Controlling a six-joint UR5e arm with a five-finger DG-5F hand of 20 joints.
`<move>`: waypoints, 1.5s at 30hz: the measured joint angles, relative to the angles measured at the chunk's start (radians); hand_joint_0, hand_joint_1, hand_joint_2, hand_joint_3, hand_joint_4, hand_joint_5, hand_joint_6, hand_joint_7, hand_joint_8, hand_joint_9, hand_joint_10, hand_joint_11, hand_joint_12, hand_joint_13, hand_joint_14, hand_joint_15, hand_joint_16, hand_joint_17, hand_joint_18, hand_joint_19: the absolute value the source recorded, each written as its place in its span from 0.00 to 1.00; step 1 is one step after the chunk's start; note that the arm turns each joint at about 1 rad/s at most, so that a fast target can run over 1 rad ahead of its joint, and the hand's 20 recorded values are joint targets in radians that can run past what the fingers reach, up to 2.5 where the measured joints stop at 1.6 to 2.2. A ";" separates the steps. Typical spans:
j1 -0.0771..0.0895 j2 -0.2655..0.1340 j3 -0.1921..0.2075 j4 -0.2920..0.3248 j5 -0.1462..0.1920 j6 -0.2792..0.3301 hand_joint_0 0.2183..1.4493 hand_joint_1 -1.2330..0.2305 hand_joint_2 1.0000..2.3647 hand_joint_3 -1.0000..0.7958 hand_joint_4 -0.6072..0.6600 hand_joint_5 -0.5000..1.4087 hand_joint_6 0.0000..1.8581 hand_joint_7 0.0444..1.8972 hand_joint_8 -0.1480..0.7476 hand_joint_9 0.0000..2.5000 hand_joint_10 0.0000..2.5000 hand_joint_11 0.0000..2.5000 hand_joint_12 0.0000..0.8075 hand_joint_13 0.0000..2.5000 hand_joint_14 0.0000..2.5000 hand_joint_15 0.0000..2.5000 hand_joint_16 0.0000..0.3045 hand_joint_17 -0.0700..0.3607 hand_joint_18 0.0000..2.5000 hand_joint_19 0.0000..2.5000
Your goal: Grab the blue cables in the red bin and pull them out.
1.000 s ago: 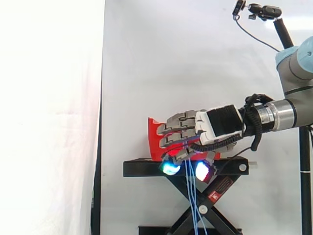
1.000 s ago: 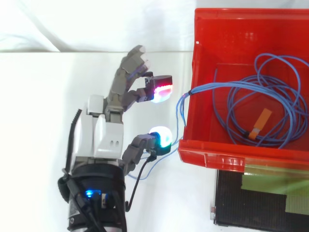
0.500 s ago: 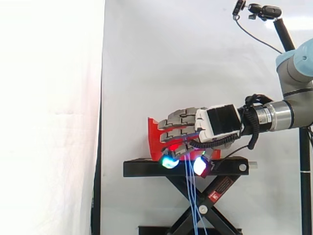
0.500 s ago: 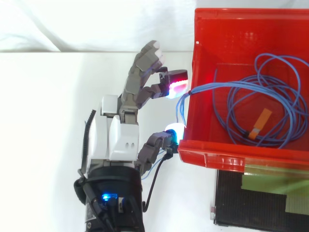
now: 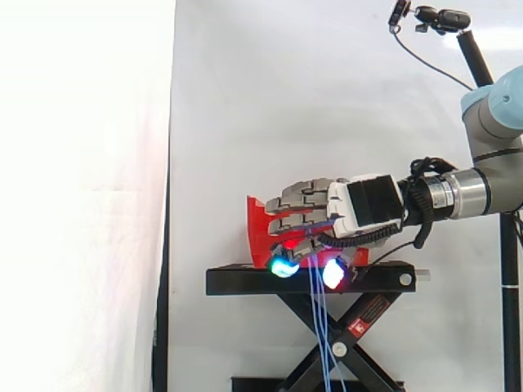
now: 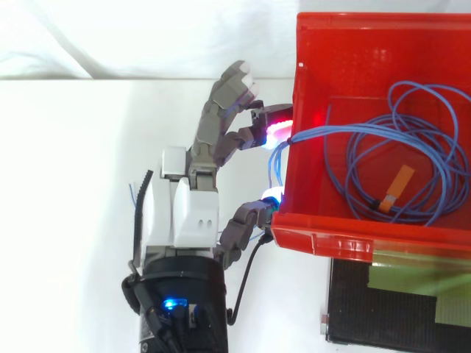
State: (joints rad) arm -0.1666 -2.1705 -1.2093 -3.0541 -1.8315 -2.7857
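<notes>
A coil of blue cables [image 6: 397,158] lies inside the red bin [image 6: 331,235], with an orange tag [image 6: 397,184] on it. Several strands leave the coil, cross the bin's left wall [image 6: 278,158] and hang down past the stand [image 5: 320,327]. My hand [image 6: 184,213] is just outside that wall, palm toward the bin. A red-glowing fingertip [image 6: 274,131] sits beyond the draped strands and a white-cyan pad [image 6: 271,198] sits on their near side, both close to the wall. The strands run through the gap between them and the pads stand apart, not closed on them. The side view shows the hand [image 5: 364,204] level with the bin [image 5: 260,229].
The bin rests on a black scissor-lift stand [image 5: 245,280], whose top plate [image 6: 397,309] shows below the bin. A white curtain hangs behind. A small camera on a pole [image 5: 441,18] is at the upper right, above the arm.
My hand has moved right toward the bin's left wall. Its glowing pads, which were a short way off, now sit against the wall on either side of the draped strands.
</notes>
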 measured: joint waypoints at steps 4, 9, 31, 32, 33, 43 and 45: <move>-0.002 0.000 0.000 0.000 0.000 -0.001 0.48 0.24 0.00 0.00 0.49 0.59 0.00 0.27 0.41 0.19 0.00 0.15 0.37 0.12 0.01 0.17 0.13 0.37 0.10 0.22; -0.002 0.000 0.000 0.000 0.000 -0.001 0.49 0.24 0.00 0.00 0.46 0.62 0.00 0.31 0.42 0.21 0.01 0.17 0.38 0.13 0.01 0.17 0.13 0.37 0.11 0.23; -0.002 0.000 0.000 0.017 0.000 -0.001 0.49 0.24 0.00 0.00 0.38 0.67 0.01 0.37 0.44 0.24 0.01 0.19 0.38 0.14 0.01 0.18 0.13 0.37 0.13 0.23; -0.002 0.000 0.000 0.019 0.000 -0.001 0.49 0.24 0.00 0.00 0.38 0.67 0.00 0.37 0.44 0.25 0.01 0.20 0.38 0.14 0.01 0.18 0.13 0.37 0.13 0.23; -0.002 0.000 0.000 0.020 0.000 -0.001 0.49 0.24 0.00 0.00 0.37 0.67 0.01 0.38 0.44 0.25 0.01 0.20 0.38 0.14 0.01 0.18 0.13 0.37 0.13 0.23; 0.000 0.000 0.000 0.030 0.000 -0.001 0.49 0.24 0.00 0.00 0.38 0.70 0.01 0.38 0.45 0.27 0.01 0.21 0.38 0.15 0.01 0.18 0.13 0.37 0.13 0.23; 0.001 0.000 0.000 0.030 0.000 -0.001 0.49 0.24 0.00 0.00 0.39 0.70 0.01 0.38 0.45 0.27 0.01 0.21 0.38 0.15 0.01 0.18 0.13 0.37 0.13 0.23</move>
State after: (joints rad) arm -0.1658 -2.1706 -1.2092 -3.0240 -1.8316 -2.7865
